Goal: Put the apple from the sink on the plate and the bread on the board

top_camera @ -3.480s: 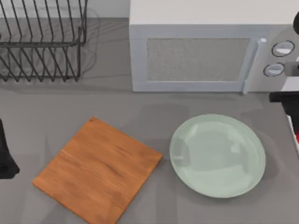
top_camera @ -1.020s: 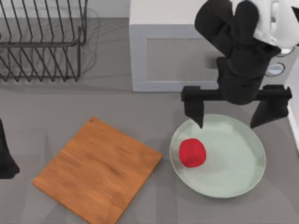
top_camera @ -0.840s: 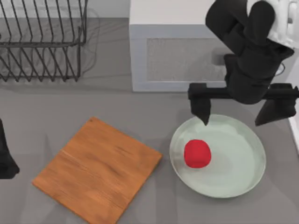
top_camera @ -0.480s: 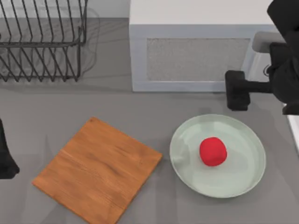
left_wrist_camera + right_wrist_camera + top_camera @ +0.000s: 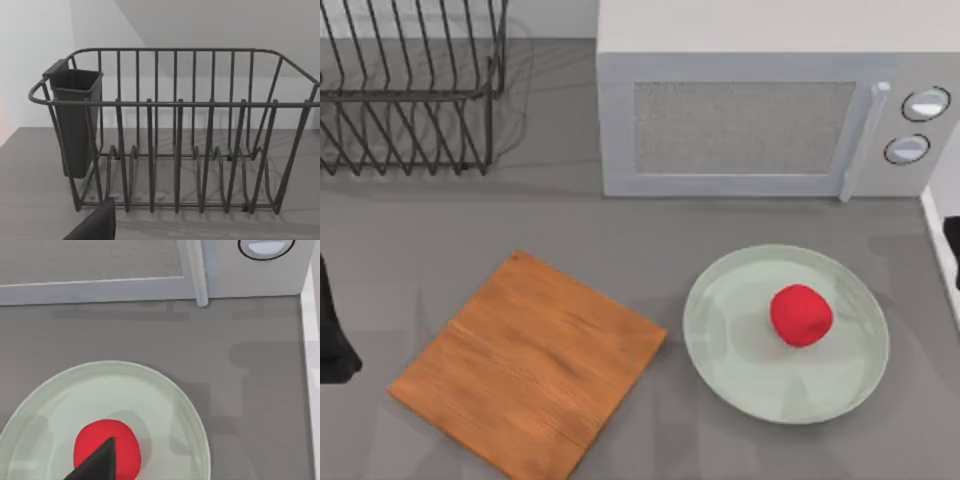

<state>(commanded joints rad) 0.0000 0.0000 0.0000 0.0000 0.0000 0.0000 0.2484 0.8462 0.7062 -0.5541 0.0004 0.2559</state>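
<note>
A rendered kitchen, plain as day: a grey counter carries a pale microwave with a handle and two round dials at the back. At the top view's left stands a dark wire dish rack with a cutlery cup, and out front lie a wooden cutting board and a mint-green plate.

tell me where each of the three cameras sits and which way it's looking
Top view: above the table, looking down on the board, plate, apple, microwave; left arm at the left edge.
Left wrist view: faces the dish rack.
Right wrist view: looks down at apple, plate, shared with the top view.
</note>
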